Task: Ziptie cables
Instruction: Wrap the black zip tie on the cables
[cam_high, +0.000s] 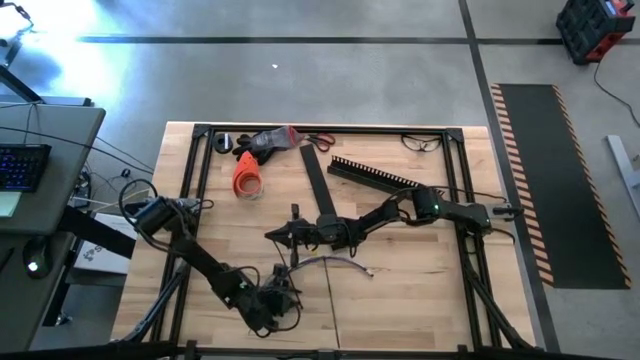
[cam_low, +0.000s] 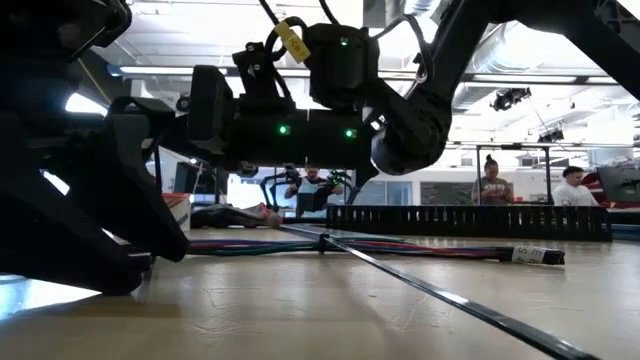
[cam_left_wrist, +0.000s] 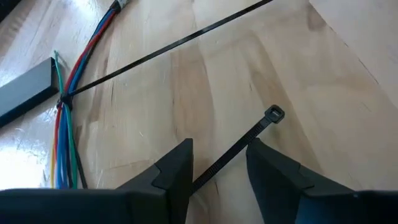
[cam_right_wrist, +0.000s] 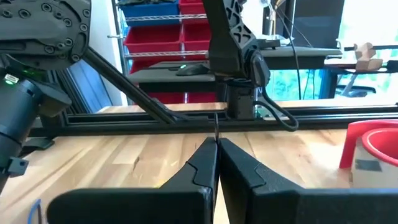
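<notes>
The wooden table (cam_high: 420, 270) sits in a black frame in an open workshop w/ a concrete floor; red bins and ppl show beyond it in the low and right wrist views.

Start at the cables (cam_left_wrist: 65, 112): one bundle of coloured wires, lying flat near the table centre, just in front of the right gripper. In the left wrist view you see one zip tie (cam_left_wrist: 168, 46) already looped around the bundle, its long thin tail running off across the wood. Judge that tie as threaded and probably cinched; you cannot tell how tight. The tail is not trimmed.

A second zip tie (cam_left_wrist: 239, 146) is held up off the wood by the right gripper, head end free, apart from the bundle. It sits between the fingers of the left gripper (cam_left_wrist: 217, 168), which stand spread around it, not pinching. Treat this tie as not yet applied.

The right gripper (cam_right_wrist: 216, 163) hangs over the table centre w/ fingers pressed together on a thin dark strand, the second tie's tail.

Count:
- cable bundles: 1
- zip ties seen: 2 (1 on, 1 held)
- grippers: 2
- comb-toothed channel (cam_high: 375, 176): 1
- flat black strip (cam_high: 318, 180): 1
- orange cup (cam_high: 246, 176): 1

Remaining, by estimate: wrap held tie, thread, cinch.
</notes>
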